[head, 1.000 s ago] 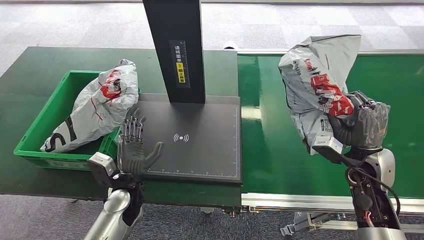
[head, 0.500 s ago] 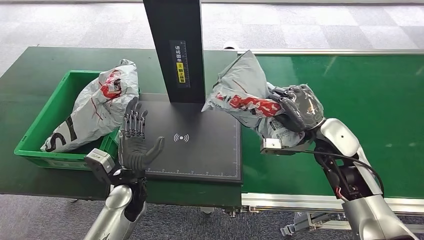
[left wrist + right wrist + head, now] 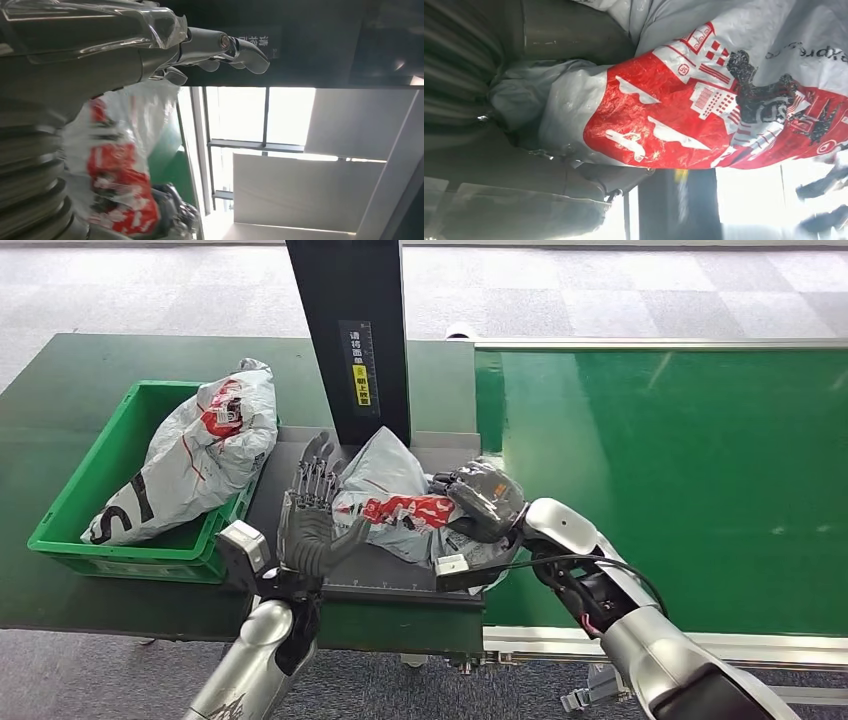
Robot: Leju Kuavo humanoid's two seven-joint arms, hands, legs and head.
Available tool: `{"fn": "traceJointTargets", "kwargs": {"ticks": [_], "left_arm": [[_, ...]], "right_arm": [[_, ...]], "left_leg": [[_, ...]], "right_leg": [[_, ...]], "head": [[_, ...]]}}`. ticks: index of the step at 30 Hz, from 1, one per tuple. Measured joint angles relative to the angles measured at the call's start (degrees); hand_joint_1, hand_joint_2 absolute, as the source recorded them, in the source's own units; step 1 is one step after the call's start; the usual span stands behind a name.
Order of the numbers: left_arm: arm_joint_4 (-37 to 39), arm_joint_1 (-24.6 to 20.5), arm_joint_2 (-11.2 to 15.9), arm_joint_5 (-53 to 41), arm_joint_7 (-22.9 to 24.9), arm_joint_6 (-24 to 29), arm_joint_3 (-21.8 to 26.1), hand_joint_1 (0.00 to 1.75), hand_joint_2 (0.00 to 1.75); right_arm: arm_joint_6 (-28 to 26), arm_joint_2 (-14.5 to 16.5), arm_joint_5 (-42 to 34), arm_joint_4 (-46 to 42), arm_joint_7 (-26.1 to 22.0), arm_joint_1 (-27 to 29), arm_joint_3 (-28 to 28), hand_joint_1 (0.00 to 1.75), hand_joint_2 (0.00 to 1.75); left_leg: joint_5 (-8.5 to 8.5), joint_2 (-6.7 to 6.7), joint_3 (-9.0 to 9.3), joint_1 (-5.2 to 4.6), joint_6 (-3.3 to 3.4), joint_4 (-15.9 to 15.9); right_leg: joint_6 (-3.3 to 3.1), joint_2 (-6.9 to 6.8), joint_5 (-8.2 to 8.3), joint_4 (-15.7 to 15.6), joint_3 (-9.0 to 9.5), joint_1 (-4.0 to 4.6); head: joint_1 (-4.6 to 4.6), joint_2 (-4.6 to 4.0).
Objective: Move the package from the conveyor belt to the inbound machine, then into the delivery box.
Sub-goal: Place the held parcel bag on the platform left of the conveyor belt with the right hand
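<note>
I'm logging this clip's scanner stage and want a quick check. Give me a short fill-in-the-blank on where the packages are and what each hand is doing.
1. The right hand grips the grey and red package over the black ____ of the inbound machine.
2. The left hand is ____, with fingers spread beside that package.
3. A second package lies in the ____ bin.
4. The conveyor belt is coloured ____.

Missing words: platform; open; green; green

A crumpled grey plastic package [image 3: 392,502] with red print is held by the right hand over the black scanner plate [image 3: 300,465] just beside the green bin [image 3: 95,485]
</note>
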Motion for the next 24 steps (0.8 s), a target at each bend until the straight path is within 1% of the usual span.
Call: {"fn": "traceJointTargets", "kwargs": {"ticks": [5,7,10,11,14,15,20,24], "left_arm": [[1.23,-0.88,-0.3,0.21,-0.02,-0.1,-0.72,0.0,1.75],[1.59,-1.21,-0.36,0.25,-0.02,-0.32,-1.01,0.0,1.75],[2.38,-1.74,-0.57,0.45,0.03,-0.66,-1.31,0.0,1.75],[2.7,-1.9,-0.65,0.52,0.04,-0.74,-1.41,0.0,1.75],[3.56,-2.21,-0.76,0.7,0.04,-0.98,-1.82,0.0,1.75],[3.81,-2.27,-0.79,0.73,0.04,-1.02,-1.95,0.0,1.75],[4.79,-2.79,-0.99,0.82,0.06,-1.21,-2.38,0.0,1.75],[5.5,-3.36,-1.34,0.98,0.34,-1.74,-2.59,0.0,1.75]], "right_arm": [[0.73,4.35,0.31,6.69,0.87,0.5,2.16,1.75,1.75],[0.34,5.33,0.06,8.43,1.75,0.5,2.6,1.75,1.75],[-1.73,6.01,-1.72,10.16,2.65,0.49,2.55,1.75,1.75],[-2.55,6.09,-2.21,10.55,2.87,0.48,2.42,1.35,1.75],[-5.45,6.2,-3.01,11.39,4.08,0.48,1.65,0.04,1.75],[-6.78,6.21,-3.24,11.57,4.66,0.48,1.19,0.0,1.75],[-13.48,6.19,-5.22,11.88,6.07,0.62,-2.0,0.0,1.75],[-16.72,6.06,-9.33,10.88,3.48,1.67,-5.8,0.0,1.75]], "left_leg": [[0.0,0.01,0.0,0.0,0.0,0.0],[0.0,0.02,0.0,0.0,0.0,0.0],[0.0,0.01,0.0,-0.01,0.0,0.0],[0.0,0.01,0.0,-0.01,0.0,0.0],[0.0,0.0,0.0,-0.01,0.0,0.01],[0.0,0.0,0.01,-0.01,0.0,0.01],[0.0,0.0,0.01,-0.01,0.0,0.02],[0.0,0.0,0.01,-0.01,0.0,0.01]], "right_leg": [[0.0,0.01,0.0,0.0,-0.02,0.01],[0.0,0.01,0.0,0.0,-0.02,0.01],[0.0,0.01,0.0,0.0,-0.01,0.0],[0.0,0.0,0.0,0.0,0.0,-0.01],[0.0,0.0,0.01,0.0,0.0,-0.01],[0.0,0.01,0.01,0.0,0.0,-0.01],[0.0,0.01,0.01,0.0,-0.01,-0.01],[0.0,0.01,0.01,0.0,-0.01,-0.01]], "head": [[0.0,0.0],[-0.01,0.0],[0.0,0.01],[0.0,0.01],[0.0,0.0],[0.0,0.0],[-0.01,0.0],[0.0,0.0]]}}
